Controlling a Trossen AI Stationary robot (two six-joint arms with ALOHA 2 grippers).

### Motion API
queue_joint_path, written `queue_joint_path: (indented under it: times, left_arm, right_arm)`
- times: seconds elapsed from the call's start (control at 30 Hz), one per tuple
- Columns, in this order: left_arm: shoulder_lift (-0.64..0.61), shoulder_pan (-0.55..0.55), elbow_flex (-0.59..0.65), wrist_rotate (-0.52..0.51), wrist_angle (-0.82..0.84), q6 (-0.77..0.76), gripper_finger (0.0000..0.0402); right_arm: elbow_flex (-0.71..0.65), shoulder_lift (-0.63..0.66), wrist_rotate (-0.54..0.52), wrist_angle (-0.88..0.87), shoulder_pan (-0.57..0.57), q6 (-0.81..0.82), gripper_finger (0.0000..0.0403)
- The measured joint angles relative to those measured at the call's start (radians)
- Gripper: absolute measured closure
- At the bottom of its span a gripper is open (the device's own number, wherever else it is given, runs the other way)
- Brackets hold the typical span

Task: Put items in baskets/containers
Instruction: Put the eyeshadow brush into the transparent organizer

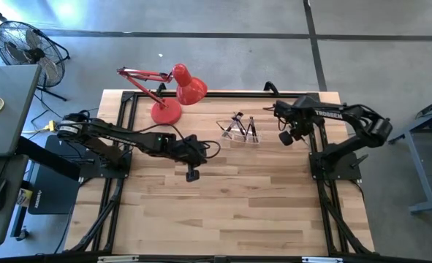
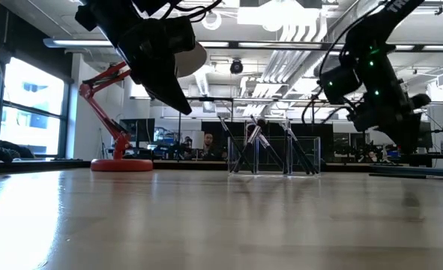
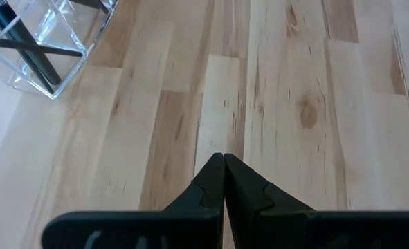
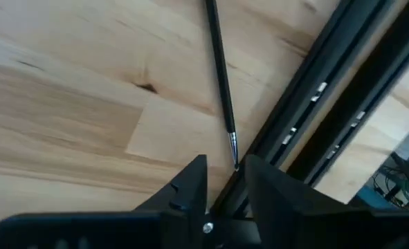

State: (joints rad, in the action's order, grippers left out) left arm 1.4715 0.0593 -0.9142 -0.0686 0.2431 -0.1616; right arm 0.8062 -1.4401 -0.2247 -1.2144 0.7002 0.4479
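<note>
The clear plastic holder (image 1: pixel 242 131) stands right of the table's middle, toward the far edge, with several dark brushes (image 1: pixel 237 124) leaning crosswise in it; it also shows in the low view (image 2: pixel 273 154) and the left wrist view (image 3: pixel 48 48). One more thin dark brush (image 4: pixel 220 76) lies flat on the wood beside a black frame rail, its silver ferrule (image 4: pixel 233 142) just ahead of my right gripper (image 4: pixel 226 169). That gripper is open, raised above the table (image 2: pixel 401 127) and right of the holder (image 1: pixel 287 136). My left gripper (image 3: pixel 223 162) is shut and hovers near the table's middle (image 1: pixel 192 174).
A red desk lamp (image 1: pixel 173 91) stands at the far edge, left of the holder. The black frame rail (image 4: pixel 308 104) runs right beside the lying brush. Bare wood (image 1: pixel 223 212) covers the near half of the table. A fan (image 1: pixel 25 44) stands on the floor at far left.
</note>
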Motion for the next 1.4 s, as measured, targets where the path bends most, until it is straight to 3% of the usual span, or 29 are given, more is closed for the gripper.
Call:
queue_joint_path:
  times: [0.17, 0.33, 0.67, 0.87, 1.03, 1.2, 1.4]
  left_arm:
    - [0.000, 0.000, 0.000, 0.000, -0.010, -0.004, 0.0401]
    - [0.000, 0.000, 0.000, 0.000, -0.017, -0.014, 0.0401]
    - [0.001, 0.000, -0.001, -0.001, -0.020, -0.031, 0.0401]
    - [0.001, 0.000, -0.001, -0.001, -0.023, -0.031, 0.0401]
    - [0.001, 0.000, -0.001, 0.000, -0.025, -0.030, 0.0401]
    - [0.001, 0.000, -0.001, 0.000, -0.023, -0.001, 0.0401]
    - [-0.011, -0.023, -0.001, 0.023, 0.012, 0.060, 0.0401]
  right_arm:
    - [-0.068, 0.001, 0.008, 0.101, 0.053, -0.058, 0.0278]
    - [-0.119, 0.001, 0.013, 0.176, 0.103, -0.088, 0.0271]
    - [-0.188, -0.003, 0.046, 0.306, 0.207, -0.066, 0.0299]
    - [-0.200, -0.067, 0.170, 0.345, 0.240, -0.042, 0.0329]
    - [-0.199, -0.066, 0.205, 0.346, 0.211, 0.046, 0.0390]
    - [-0.189, -0.046, 0.245, 0.320, 0.135, 0.151, 0.0377]
    - [-0.189, -0.023, 0.303, 0.299, -0.037, 0.281, 0.0394]
